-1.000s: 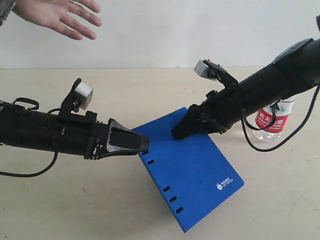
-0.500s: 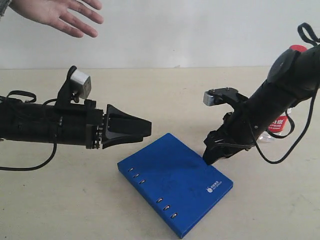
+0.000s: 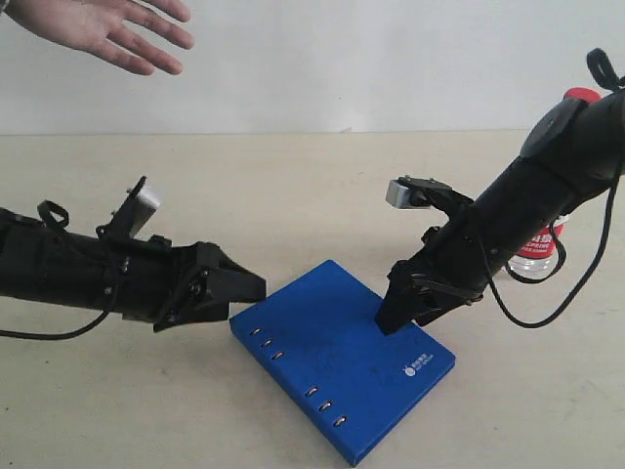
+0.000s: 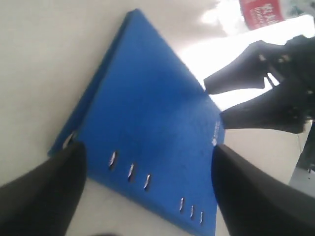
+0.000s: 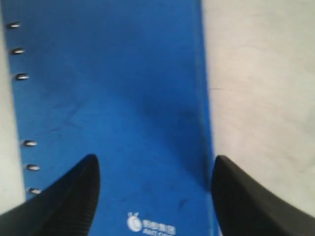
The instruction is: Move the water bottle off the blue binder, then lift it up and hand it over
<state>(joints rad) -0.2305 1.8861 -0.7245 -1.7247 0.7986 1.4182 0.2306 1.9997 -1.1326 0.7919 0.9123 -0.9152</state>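
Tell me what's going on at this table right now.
Two robot arms are working over a blue binder lying flat on the table. The left gripper is open and empty beside the binder's left corner; the right gripper, also open and empty, points down at its opposite edge. The water bottle stands upright on the table behind the right arm, off the binder. A person's open hand is held out at the upper left.

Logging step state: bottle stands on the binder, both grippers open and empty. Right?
No. The bottle stands on the table, off the binder, behind the right arm; the exterior view shows it. The left gripper and right gripper are open and empty.
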